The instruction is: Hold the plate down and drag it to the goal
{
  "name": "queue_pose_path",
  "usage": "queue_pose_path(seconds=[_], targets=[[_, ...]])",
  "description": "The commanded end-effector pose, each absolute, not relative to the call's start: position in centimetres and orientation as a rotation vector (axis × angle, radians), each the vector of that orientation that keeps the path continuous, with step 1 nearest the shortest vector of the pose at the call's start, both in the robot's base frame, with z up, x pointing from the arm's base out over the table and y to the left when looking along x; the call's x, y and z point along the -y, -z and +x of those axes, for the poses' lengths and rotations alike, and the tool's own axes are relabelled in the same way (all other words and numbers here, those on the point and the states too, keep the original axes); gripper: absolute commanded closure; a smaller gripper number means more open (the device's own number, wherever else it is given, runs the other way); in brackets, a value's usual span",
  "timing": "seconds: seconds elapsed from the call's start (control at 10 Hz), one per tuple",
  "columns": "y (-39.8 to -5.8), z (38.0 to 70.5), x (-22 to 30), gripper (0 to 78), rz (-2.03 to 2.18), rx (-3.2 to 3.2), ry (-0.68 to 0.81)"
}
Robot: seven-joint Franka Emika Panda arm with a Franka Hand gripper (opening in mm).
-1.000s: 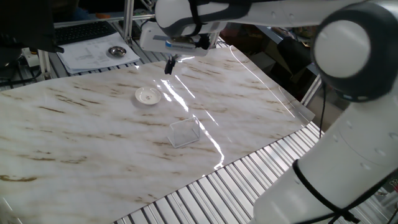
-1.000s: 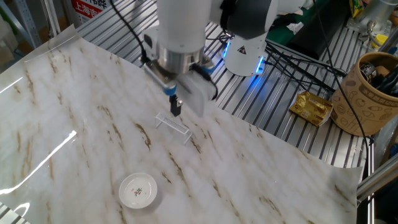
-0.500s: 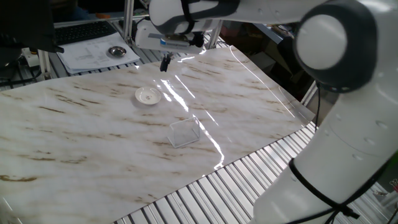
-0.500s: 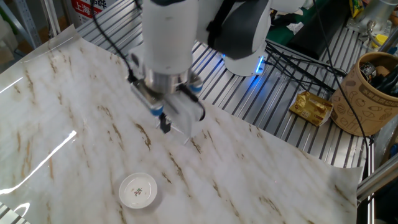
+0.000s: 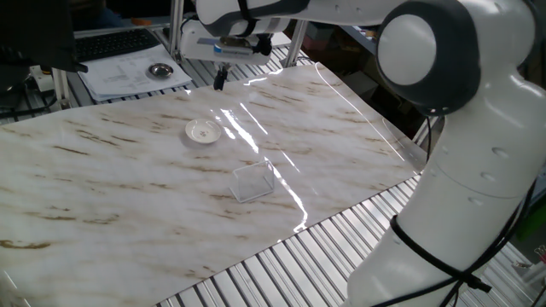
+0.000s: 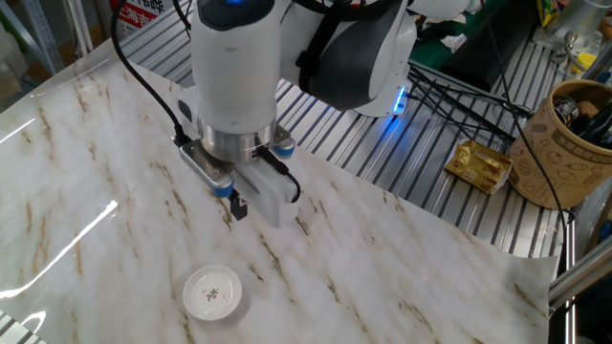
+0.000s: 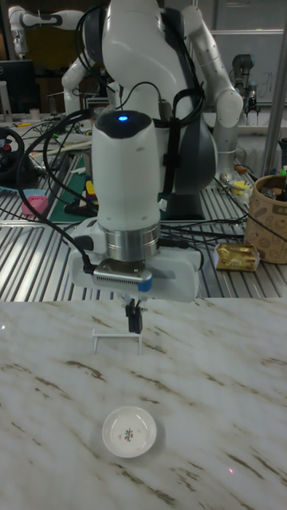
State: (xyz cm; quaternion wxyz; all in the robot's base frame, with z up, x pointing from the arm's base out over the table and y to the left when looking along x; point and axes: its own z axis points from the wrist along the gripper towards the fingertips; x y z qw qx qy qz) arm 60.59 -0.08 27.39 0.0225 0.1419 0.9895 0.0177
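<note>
The plate [image 5: 203,131] is a small white dish with a faint centre mark, lying flat on the marble tabletop [image 5: 102,188]; it also shows as plate [image 6: 212,291] and plate [image 7: 129,432]. The goal [image 5: 252,182] is a clear, near-square patch with glinting edges, to the right of the plate and nearer the table's front; in the tall view it is goal [image 7: 117,341]. My gripper [image 5: 220,81] hangs above the table beyond the plate, fingers together and holding nothing. From the other side, the gripper [image 6: 238,208] is apart from the plate and hides the goal. In the tall view the gripper [image 7: 134,319] points down between goal and plate.
A grey metal dish [image 5: 159,70] sits on papers beside a keyboard [image 5: 119,41] behind the table. A brown cup [image 6: 574,143] and a gold packet [image 6: 483,164] lie on the slatted frame, near loose cables [image 6: 449,96]. A clear sheet overhangs the table's right edge [image 5: 409,149].
The gripper has travelled away from the spot over the goal, toward the plate's side of the table. Plate and goal have not moved.
</note>
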Motion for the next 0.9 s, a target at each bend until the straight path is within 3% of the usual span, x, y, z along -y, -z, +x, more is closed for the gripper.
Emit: queue_pose_path(seconds=[0.1, 0.9], targets=[[-27.44, 60.67, 0.15, 77.6, 0.513, -3.051, -0.067], [-27.3, 60.9, 0.2, 77.6, 0.55, -3.103, -0.141]])
